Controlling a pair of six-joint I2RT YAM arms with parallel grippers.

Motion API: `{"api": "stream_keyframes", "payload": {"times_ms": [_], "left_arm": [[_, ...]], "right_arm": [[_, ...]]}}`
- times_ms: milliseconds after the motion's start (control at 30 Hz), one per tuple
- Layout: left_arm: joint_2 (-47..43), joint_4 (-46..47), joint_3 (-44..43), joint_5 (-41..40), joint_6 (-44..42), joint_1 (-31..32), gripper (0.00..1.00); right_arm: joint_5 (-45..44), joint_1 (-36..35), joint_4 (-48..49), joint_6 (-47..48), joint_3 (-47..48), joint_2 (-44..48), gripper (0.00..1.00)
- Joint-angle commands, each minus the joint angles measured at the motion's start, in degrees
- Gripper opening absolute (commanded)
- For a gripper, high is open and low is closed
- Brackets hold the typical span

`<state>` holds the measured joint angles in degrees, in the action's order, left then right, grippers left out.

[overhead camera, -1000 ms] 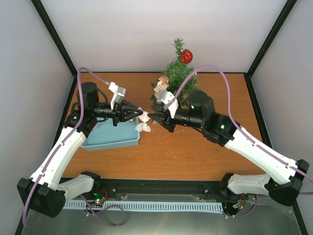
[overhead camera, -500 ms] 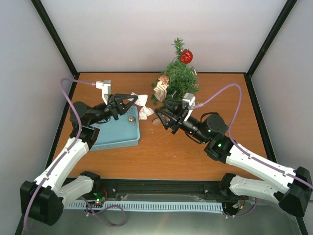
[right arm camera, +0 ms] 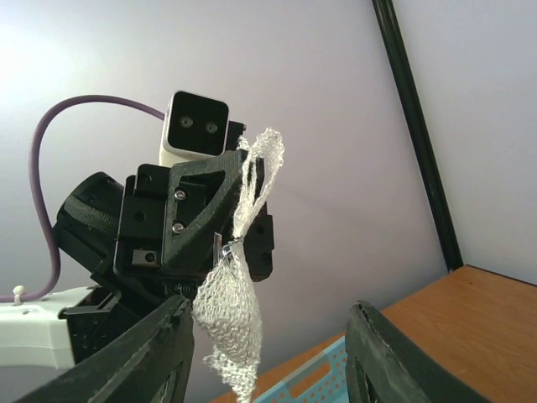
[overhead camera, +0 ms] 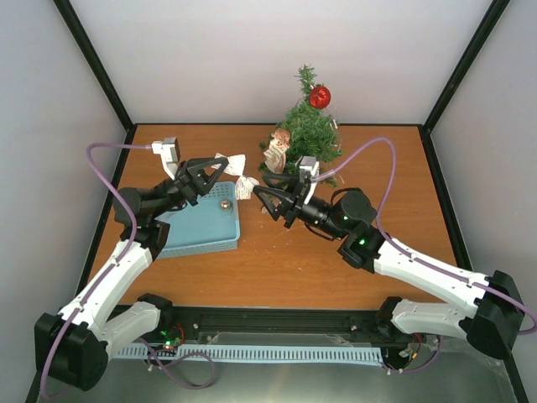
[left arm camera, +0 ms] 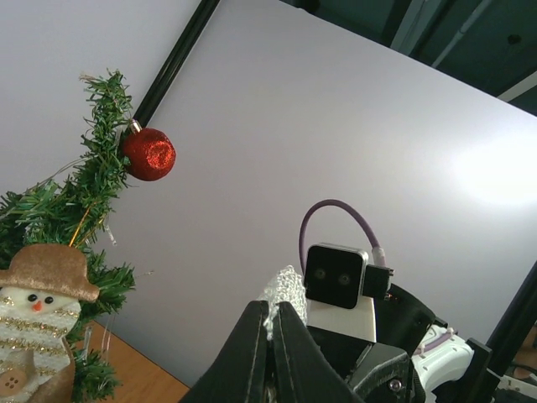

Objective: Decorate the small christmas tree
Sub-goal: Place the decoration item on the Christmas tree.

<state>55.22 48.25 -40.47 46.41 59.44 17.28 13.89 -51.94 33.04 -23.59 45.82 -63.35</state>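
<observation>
Small christmas tree (left arm camera: 59, 206) and snowman (left arm camera: 33, 323) partly beyond left wrist view's edge

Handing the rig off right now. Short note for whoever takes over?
Left gripper: shut on the white mesh bow, held up off the table between the blue tray and the tree.
Right gripper: open, holding nothing, fingers either side of the bow in its own view; contact unclear.
Small christmas tree: upright at the back of the table.
Done: red ball near the top, snowman on the tree's left side.
Left: hang the bow; a silver ball lies in the tray, probably next.
</observation>
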Motion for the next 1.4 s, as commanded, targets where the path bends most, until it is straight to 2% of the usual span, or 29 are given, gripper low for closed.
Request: {"api": "stream_keyframes", "payload": {"times_ms": [0,67,100,233,267,333,400,433,500,600,667,800,900,1033,1167,1367], "left_arm": [[-0.32,3.52,-0.23,-0.98,1.07,0.29,0.01],[-0.29,3.3,-0.12,-1.12,0.9,0.3,0.01],[-0.25,3.45,0.06,-1.19,0.99,0.3,0.01],[-0.32,4.04,0.72,-1.59,1.6,0.3,0.01],[-0.36,3.79,0.75,-1.68,1.64,0.29,0.06],[-0.57,1.11,0.39,-1.65,0.8,0.3,0.27],[-1.41,-4.59,-1.28,-1.38,-2.86,0.29,0.53],[-2.21,-8.09,-2.13,-1.5,-5.29,0.3,0.62],[-3.77,-14.79,-3.7,-2.03,-11.12,0.3,0.71],[-5.25,-21.67,-5.41,-2.97,-19.06,0.29,0.77],[-4.77,-25.9,-6.63,-3.09,-23.89,0.3,0.8],[-2.22,-38.83,-10.96,-3.5,-33.75,0.3,0.87],[-2.16,-42.91,-10.43,-4.07,-38.46,0.3,0.99],[-4.07,-45.65,-7.75,-7.03,-42.69,0.3,1.0],[-5.32,-47.17,-5.29,-8.13,-45.95,0.28,1.0],[-5.65,-50.17,-3.63,-8.92,-49.31,0.29,1.0]], "right_arm": [[2.53,0.09,2.54,-1.27,2.48,-1.16,0.51],[2.48,0.1,2.67,-1.13,2.6,-1.65,0.49],[2.46,0.09,2.75,-0.96,2.65,-1.79,0.43],[2.84,0.09,2.77,0.47,2.9,-2.1,0.09],[3.09,0.09,2.2,1.55,3.09,-2.19,0.04],[2.46,0.17,-1.7,6.32,4.21,-1.67,0.03],[-0.04,0.57,-12.81,15.05,6.97,0.07,0.03],[-0.59,1.25,-18.55,19.28,8.72,1.32,0.03],[-0.4,3.79,-29.45,25.66,11.74,4.31,0.03],[2.91,10.17,-45.15,31.45,18.39,6.91,0.03],[2.36,11.89,-56.63,38.2,21.57,7.3,0.03],[-5.04,13.39,-69.8,45.63,27.2,7.48,0.03],[-4.58,15.45,-73.78,53.15,29.26,8.33,0.03],[-2.42,20.06,-78.45,62.89,33.27,6.37,0.03],[4.03,27.11,-85.89,71.33,40.73,0.26,0.03],[9.95,33.42,-87.14,79.83,46.9,-5.02,0.03]]}}
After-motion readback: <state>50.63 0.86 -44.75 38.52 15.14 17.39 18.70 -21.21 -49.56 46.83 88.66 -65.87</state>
